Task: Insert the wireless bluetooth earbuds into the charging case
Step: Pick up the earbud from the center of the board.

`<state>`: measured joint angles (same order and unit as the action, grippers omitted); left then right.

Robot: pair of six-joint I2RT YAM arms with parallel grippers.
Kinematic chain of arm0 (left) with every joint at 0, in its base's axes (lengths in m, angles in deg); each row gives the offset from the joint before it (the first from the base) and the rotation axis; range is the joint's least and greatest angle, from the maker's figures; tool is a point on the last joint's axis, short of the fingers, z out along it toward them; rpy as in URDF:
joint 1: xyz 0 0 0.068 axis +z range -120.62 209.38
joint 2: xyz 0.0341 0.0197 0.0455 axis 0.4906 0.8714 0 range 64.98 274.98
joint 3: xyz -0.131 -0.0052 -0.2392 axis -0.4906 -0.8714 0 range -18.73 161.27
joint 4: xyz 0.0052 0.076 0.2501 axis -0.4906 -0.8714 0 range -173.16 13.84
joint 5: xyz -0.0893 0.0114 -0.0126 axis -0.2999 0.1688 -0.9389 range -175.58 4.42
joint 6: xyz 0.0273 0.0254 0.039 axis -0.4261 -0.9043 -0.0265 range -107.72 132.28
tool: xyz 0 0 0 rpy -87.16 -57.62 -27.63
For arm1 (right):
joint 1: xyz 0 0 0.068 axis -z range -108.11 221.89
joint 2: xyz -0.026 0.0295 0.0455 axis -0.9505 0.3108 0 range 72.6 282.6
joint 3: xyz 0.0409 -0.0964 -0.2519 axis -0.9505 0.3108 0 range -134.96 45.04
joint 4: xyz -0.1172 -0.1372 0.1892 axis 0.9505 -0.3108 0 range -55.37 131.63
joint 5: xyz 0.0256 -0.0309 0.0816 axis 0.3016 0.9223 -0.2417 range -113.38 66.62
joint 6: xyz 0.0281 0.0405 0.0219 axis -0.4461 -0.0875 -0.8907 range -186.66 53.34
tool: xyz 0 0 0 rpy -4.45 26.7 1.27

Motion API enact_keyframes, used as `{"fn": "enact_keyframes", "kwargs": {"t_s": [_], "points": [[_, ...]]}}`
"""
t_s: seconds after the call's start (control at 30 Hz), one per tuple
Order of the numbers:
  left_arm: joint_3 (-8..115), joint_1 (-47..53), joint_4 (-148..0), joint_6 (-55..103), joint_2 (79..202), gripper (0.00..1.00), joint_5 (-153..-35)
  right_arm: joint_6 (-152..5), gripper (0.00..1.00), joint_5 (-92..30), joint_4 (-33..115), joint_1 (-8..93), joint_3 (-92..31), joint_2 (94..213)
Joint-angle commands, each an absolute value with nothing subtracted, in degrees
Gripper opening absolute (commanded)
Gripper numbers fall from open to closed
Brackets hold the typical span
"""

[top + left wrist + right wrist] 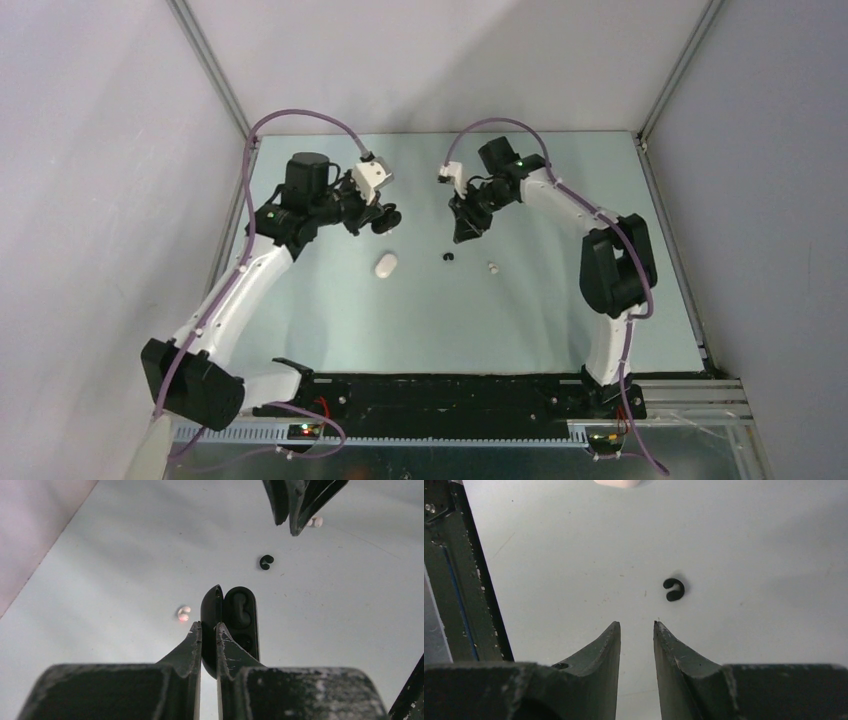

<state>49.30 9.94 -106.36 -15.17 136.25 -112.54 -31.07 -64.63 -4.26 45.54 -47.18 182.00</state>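
My left gripper (207, 625) is shut on the lid edge of an open black charging case (241, 617). It shows at the back left in the top view (385, 218). I cannot tell whether the case's wells hold a bud. One black earbud (266, 562) lies loose on the table, just ahead of my right gripper (636, 624), which is open and empty above it. The same bud shows in the right wrist view (673, 589) and the top view (447, 257). A white earbud (493, 267) lies to its right. Another small white bud (183, 613) with a red glow lies left of the case.
A closed white oval case (386, 264) lies on the table in front of my left gripper; its edge shows at the top of the right wrist view (619, 482). My right gripper's fingers (295, 507) hang at the top of the left wrist view. Grey walls enclose the table.
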Motion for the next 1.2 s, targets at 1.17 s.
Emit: {"fn": "enact_keyframes", "kwargs": {"t_s": [1.17], "points": [[40.2, 11.5, -105.5, -16.7, 122.4, 0.00, -109.9, -24.1, 0.35, -49.9, -14.8, 40.2, -68.9, 205.3]]}}
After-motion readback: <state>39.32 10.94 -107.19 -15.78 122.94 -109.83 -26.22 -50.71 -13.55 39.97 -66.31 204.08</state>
